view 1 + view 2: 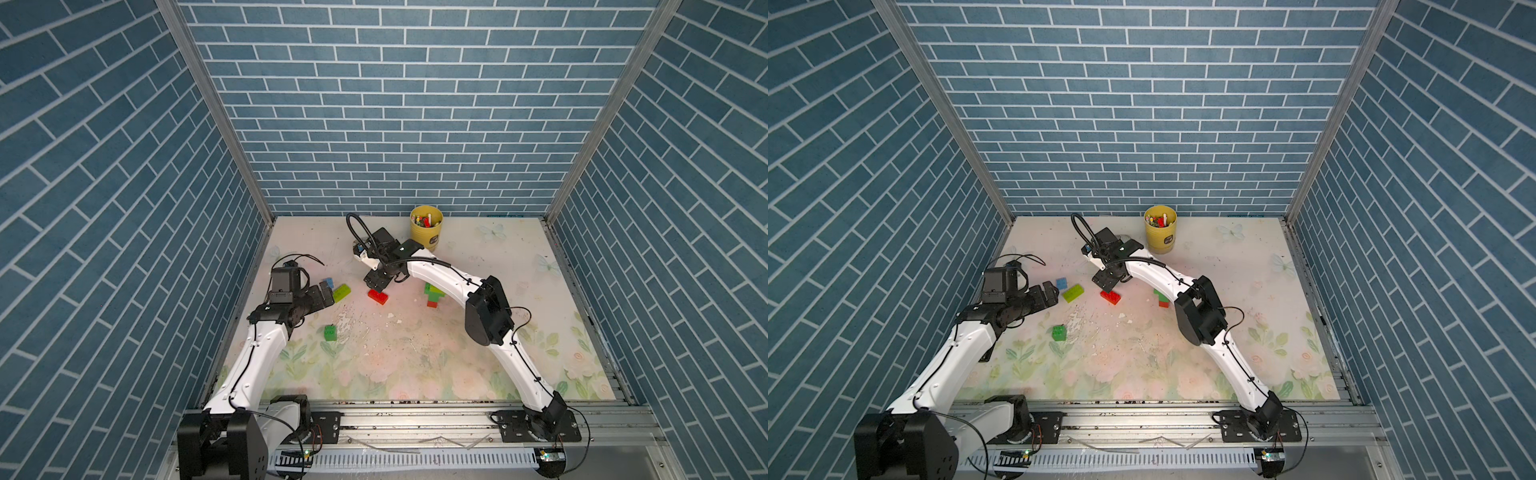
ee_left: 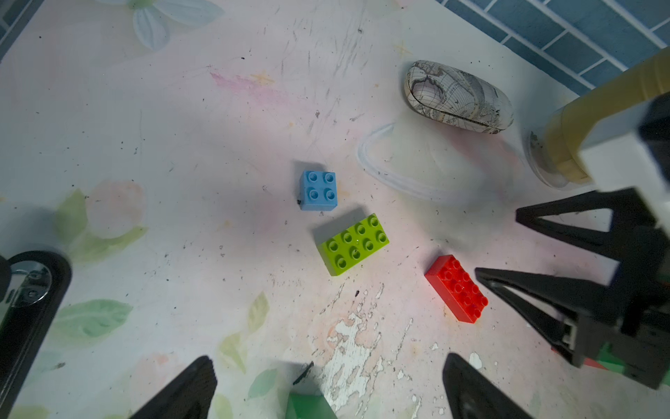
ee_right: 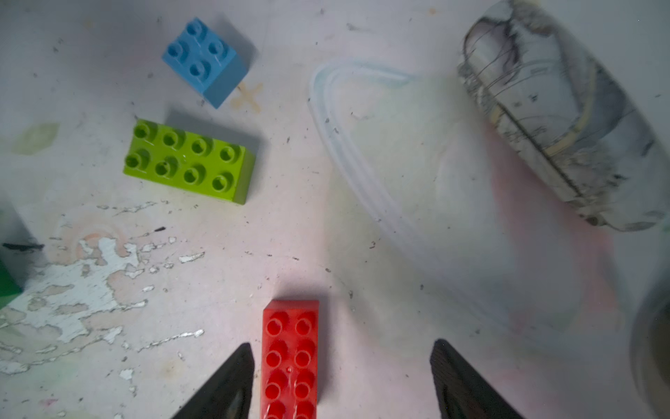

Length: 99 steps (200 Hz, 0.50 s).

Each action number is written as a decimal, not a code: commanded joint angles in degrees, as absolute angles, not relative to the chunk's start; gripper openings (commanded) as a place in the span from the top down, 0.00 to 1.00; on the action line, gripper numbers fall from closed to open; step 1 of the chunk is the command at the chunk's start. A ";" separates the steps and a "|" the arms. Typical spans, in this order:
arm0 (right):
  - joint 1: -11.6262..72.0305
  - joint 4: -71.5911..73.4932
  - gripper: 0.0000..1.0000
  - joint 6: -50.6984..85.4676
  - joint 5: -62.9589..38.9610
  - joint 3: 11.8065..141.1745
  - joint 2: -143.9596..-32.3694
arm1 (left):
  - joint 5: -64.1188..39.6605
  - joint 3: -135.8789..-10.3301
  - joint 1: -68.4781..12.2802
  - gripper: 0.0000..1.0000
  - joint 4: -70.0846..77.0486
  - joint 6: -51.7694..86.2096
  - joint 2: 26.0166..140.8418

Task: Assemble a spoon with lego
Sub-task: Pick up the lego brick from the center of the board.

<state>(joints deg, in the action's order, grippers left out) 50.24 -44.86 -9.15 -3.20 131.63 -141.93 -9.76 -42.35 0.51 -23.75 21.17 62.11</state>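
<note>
A red oblong brick (image 1: pixel 378 296) (image 3: pixel 290 359) lies flat on the mat, studs up. My right gripper (image 3: pixel 342 348) (image 1: pixel 376 284) stands open over it; the brick sits between the fingers, close beside one and well apart from the other. A lime oblong brick (image 1: pixel 341 292) (image 2: pixel 354 243) and a light-blue square brick (image 1: pixel 328 283) (image 2: pixel 319 190) lie to the left. My left gripper (image 2: pixel 328 361) (image 1: pixel 328 297) hovers open beside them, holding nothing. A green square brick (image 1: pixel 331 333) sits nearer the front. Joined green and red bricks (image 1: pixel 433 294), the spoon's stem, lie partly hidden behind my right arm.
A yellow cup (image 1: pixel 426 227) of small bits stands at the back. A map-patterned oval case (image 2: pixel 458 96) (image 3: pixel 558 119) lies beside it, under my right wrist. The mat is scuffed and peeling (image 2: pixel 348 337) near the middle. Blue brick walls close three sides.
</note>
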 commanded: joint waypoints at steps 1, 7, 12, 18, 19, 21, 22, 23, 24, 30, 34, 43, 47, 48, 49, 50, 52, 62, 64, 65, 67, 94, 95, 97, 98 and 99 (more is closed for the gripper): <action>50.34 -49.46 0.25 -6.40 -4.74 133.72 -142.97 | -10.89 -41.70 0.97 0.01 -24.27 21.09 62.24; 50.36 -49.41 0.27 -6.42 -4.81 133.68 -143.25 | -10.89 -41.58 0.97 0.01 -24.14 21.10 62.22; 50.44 -49.47 0.28 -6.33 -4.81 133.56 -143.40 | -10.94 -41.53 0.97 0.01 -24.03 21.24 62.19; 50.45 -49.44 0.30 -6.33 -4.77 133.44 -143.59 | -10.98 -41.49 0.97 0.01 -23.99 21.20 62.14; 50.58 -49.42 0.30 -6.33 -4.76 133.38 -143.60 | -10.98 -41.48 0.97 0.01 -23.99 21.19 62.14; 50.55 -49.40 0.30 -6.33 -4.79 133.41 -143.70 | -10.92 -41.48 0.97 0.01 -23.99 21.18 62.14; 50.50 -49.44 0.31 -6.33 -4.77 133.41 -143.70 | -10.95 -41.48 0.97 0.01 -23.99 21.18 62.14; 50.52 -49.51 0.31 -6.33 -4.76 133.42 -143.74 | -10.97 -41.48 0.97 0.01 -23.95 21.18 62.14; 50.48 -49.54 0.31 -6.33 -4.75 133.37 -143.77 | -11.02 -41.44 0.97 0.01 -23.97 21.18 62.09; 50.62 -49.50 0.33 -6.42 -5.58 133.31 -143.96 | -11.06 -41.41 0.94 0.01 -23.95 21.25 62.13; 50.62 -49.64 0.34 -6.46 -6.57 133.28 -144.06 | -11.12 -41.35 0.97 0.01 -23.89 21.32 62.14; 50.70 -49.87 0.36 -6.58 -7.21 133.27 -144.29 | -11.32 -41.18 0.97 0.01 -23.66 21.44 62.18; 50.78 -49.94 0.36 -6.67 -7.41 133.19 -144.32 | -11.34 -41.14 0.97 0.01 -23.56 21.50 62.21; 50.79 -49.93 0.36 -6.67 -7.44 133.17 -144.32 | -11.34 -41.13 0.97 0.01 -23.51 21.56 62.26; 50.80 -50.01 0.36 -6.68 -7.50 133.16 -144.32 | -11.34 -41.09 0.97 0.01 -23.49 21.59 62.24; 50.84 -50.06 0.36 -6.72 -7.53 133.16 -144.36 | -11.34 -41.07 0.97 0.01 -23.52 21.61 62.28; 50.81 -50.04 0.36 -6.76 -7.64 133.11 -144.35 | -11.43 -41.05 0.97 0.01 -23.44 21.68 62.31; 51.10 -49.99 0.37 -7.07 -8.41 132.49 -144.20 | -11.53 -40.72 0.96 0.01 -23.09 21.82 62.23; 51.07 -49.96 0.37 -7.15 -8.67 132.37 -144.13 | -11.61 -40.66 0.96 0.01 -23.00 21.83 62.32; 51.07 -49.94 0.37 -7.18 -8.78 132.28 -144.09 | -11.65 -40.63 0.97 0.01 -22.97 21.86 62.32; 51.13 -49.86 0.37 -7.20 -8.92 132.14 -144.02 | -11.68 -40.55 0.97 0.01 -22.88 21.88 62.36; 51.59 -49.47 0.38 -7.39 -9.49 130.92 -143.87 | -12.06 -40.25 0.97 0.01 -22.26 22.17 62.28; 51.59 -49.43 0.38 -7.39 -9.49 130.89 -143.87 | -12.05 -40.21 0.97 0.01 -22.25 22.16 62.30; 51.59 -49.45 0.38 -7.34 -9.56 130.94 -143.90 | -12.09 -40.18 0.97 0.01 -22.24 22.15 62.31; 51.59 -49.47 0.38 -7.32 -9.48 130.95 -143.98 | -12.06 -40.17 0.97 0.01 -22.24 22.19 62.31; 51.64 -49.47 0.38 -7.26 -9.44 130.95 -143.97 | -12.14 -40.17 0.97 0.01 -22.28 22.22 62.31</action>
